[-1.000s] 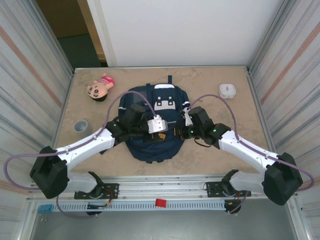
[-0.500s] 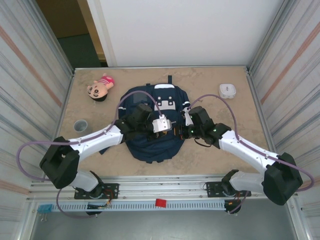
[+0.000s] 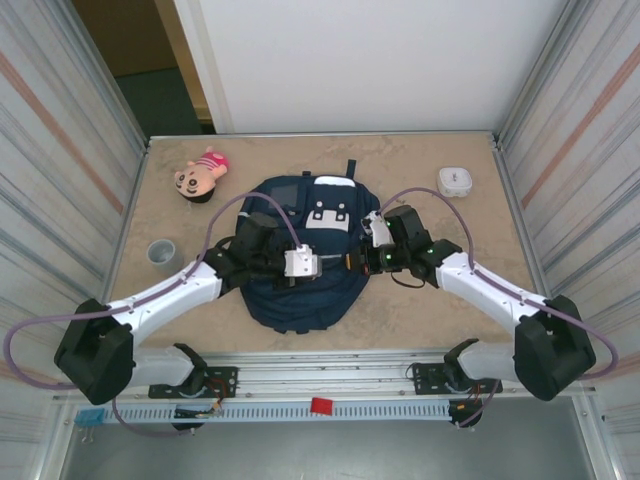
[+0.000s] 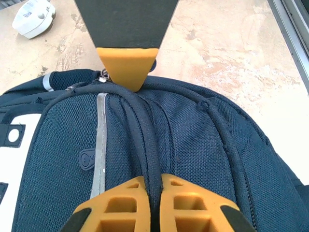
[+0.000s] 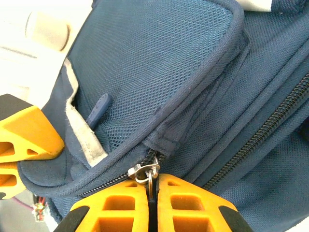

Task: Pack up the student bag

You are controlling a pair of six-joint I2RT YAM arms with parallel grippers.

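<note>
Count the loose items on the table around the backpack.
3: a plush doll far left of the backpack, a grey cup near the left edge, and a small white device at the far right. More could be hidden under the backpack or arms.

Bright, even light falls from above, with soft, faint shadows on the table (image 3: 450, 165). Wrist views show the weave of the bag (image 4: 193, 145) sharply. Whites wash out.

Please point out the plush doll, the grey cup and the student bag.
plush doll (image 3: 192, 181), top external view, on its face.
grey cup (image 3: 161, 252), top external view, on its opening.
student bag (image 3: 300, 305), top external view, on its lower front fabric.
</note>
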